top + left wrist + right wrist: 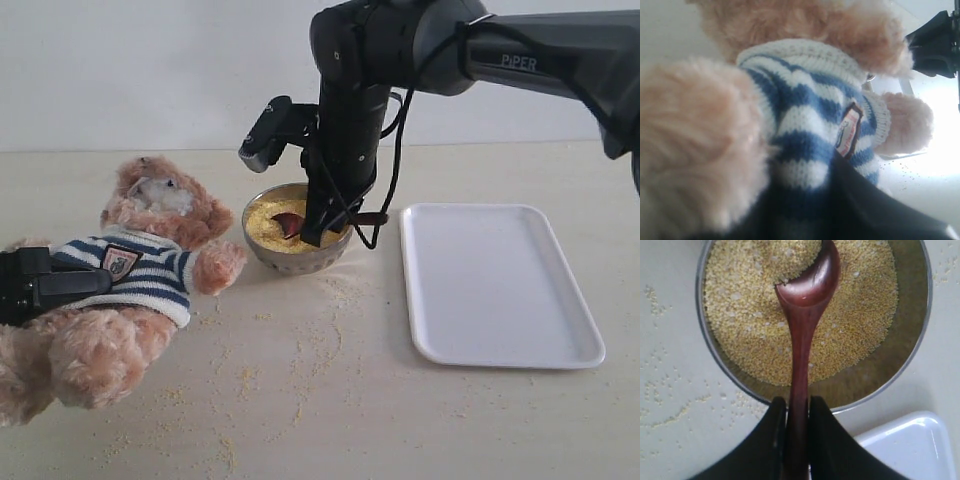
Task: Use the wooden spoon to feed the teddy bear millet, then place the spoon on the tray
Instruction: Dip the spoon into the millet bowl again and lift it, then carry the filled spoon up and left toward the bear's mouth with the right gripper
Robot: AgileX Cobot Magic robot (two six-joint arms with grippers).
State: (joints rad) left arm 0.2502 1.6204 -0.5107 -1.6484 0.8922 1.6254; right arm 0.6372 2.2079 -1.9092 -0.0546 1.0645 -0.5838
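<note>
Right wrist view: right fingers [765, 440] pinch wooden spoon [802, 330]; left fingers [865, 210] grip teddy bear [805, 100].

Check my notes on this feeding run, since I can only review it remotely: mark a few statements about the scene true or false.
1. The metal bowl stands between the teddy bear and the tray. True.
2. The right gripper is shut on the wooden spoon at its handle. True.
3. The spoon's bowl is at the bear's mouth. False: it dips into the millet in the metal bowl.
4. The left gripper holds the metal bowl. False: it holds the bear at its striped shirt.
5. Loose millet is scattered on the table. True.
</note>
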